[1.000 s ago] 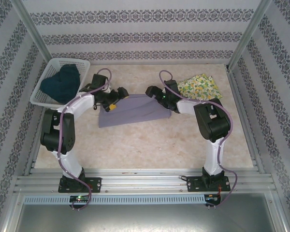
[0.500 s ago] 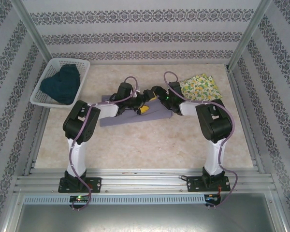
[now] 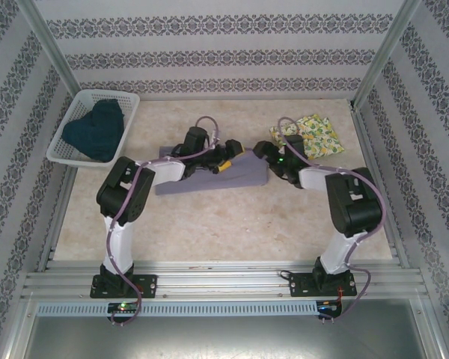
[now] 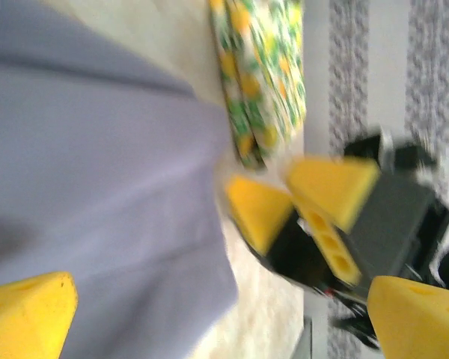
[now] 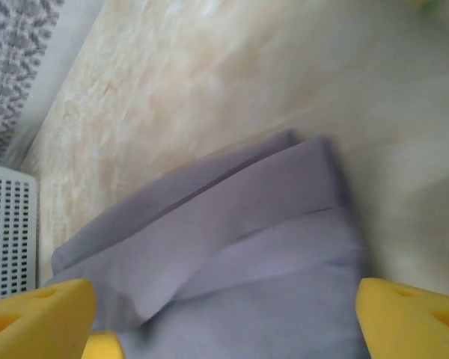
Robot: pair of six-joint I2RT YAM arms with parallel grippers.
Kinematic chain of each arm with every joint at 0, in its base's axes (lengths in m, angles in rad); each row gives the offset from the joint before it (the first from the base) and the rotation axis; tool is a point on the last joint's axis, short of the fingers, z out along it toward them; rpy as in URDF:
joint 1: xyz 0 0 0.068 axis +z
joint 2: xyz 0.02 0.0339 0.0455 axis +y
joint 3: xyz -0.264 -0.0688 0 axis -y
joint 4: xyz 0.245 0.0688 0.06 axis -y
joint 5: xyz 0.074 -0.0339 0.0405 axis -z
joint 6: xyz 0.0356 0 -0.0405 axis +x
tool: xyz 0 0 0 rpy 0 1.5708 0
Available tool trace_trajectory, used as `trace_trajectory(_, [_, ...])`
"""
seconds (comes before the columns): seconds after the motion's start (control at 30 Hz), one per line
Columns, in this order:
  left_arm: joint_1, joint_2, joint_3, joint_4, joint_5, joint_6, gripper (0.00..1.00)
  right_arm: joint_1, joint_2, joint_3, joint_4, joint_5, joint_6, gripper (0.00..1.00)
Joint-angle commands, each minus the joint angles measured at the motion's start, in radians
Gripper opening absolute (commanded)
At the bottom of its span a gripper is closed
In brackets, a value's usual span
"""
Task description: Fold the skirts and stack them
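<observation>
Pale table (image 3: 209,232), grey skirt (image 3: 209,183) flat for folding.
We see left gripper (image 3: 224,165) and right gripper (image 3: 259,149) open by its right edge, empty.

The grey-lavender skirt (image 3: 209,178) is showing plain cloth with no pattern, while the yellow skirt (image 3: 314,134) is showing a green-and-white print. The dark blue-teal skirt (image 3: 96,129) is lying in the white lattice basket (image 3: 60,155). The table (image 3: 224,224) is showing marbled beige, the walls (image 3: 209,56) are carrying grey floral bands on white, and the pads (image 4: 26,318) of the left gripper (image 3: 224,166) and the right gripper (image 3: 260,152) are showing bright yellow.
</observation>
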Motion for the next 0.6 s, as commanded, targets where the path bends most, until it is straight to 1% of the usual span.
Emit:
trace_trajectory(0.0, [0.073,-0.050,-0.018,0.114,-0.030,-0.045,1.00,-0.024,-0.062,0.012,-0.099,-0.068,-0.107,0.90])
trace_trajectory(0.07, [0.080,-0.109,-0.049,0.155,-0.031,-0.068,1.00,-0.020,-0.064,0.034,-0.148,-0.061,-0.128,0.90])
trace_trajectory(0.1, [0.084,-0.137,-0.061,0.130,-0.049,-0.065,1.00,-0.020,-0.064,0.037,-0.149,-0.063,-0.127,0.90])
trace_trajectory(0.13, [0.091,-0.175,-0.068,0.042,-0.087,-0.037,1.00,-0.020,-0.062,0.042,-0.146,-0.067,-0.121,0.90])
trace_trajectory(0.2, [0.102,-0.248,-0.071,-0.186,-0.192,0.071,1.00,-0.020,-0.055,0.053,-0.134,-0.080,-0.098,0.89])
trace_trajectory(0.23, [0.106,-0.290,-0.065,-0.320,-0.280,0.149,1.00,-0.020,-0.048,0.060,-0.135,-0.086,-0.086,0.89])
trace_trajectory(0.27, [0.105,-0.327,-0.052,-0.469,-0.392,0.227,1.00,-0.018,-0.041,0.071,-0.141,-0.084,-0.074,0.87])
trace_trajectory(0.33, [0.109,-0.367,-0.033,-0.681,-0.580,0.347,1.00,-0.016,-0.026,0.093,-0.159,-0.081,-0.059,0.85])
trace_trajectory(0.37, [0.120,-0.376,-0.032,-0.754,-0.635,0.385,1.00,-0.016,-0.018,0.103,-0.170,-0.076,-0.051,0.84])
trace_trajectory(0.4, [0.141,-0.374,-0.031,-0.804,-0.644,0.410,0.97,-0.016,-0.011,0.114,-0.179,-0.073,-0.043,0.84])
trace_trajectory(0.5, [0.219,-0.339,-0.016,-0.935,-0.625,0.447,0.84,-0.013,0.012,0.151,-0.210,-0.075,-0.029,0.84])
trace_trajectory(0.57, [0.254,-0.312,-0.009,-0.961,-0.590,0.458,0.70,-0.009,0.026,0.178,-0.235,-0.080,-0.034,0.84])
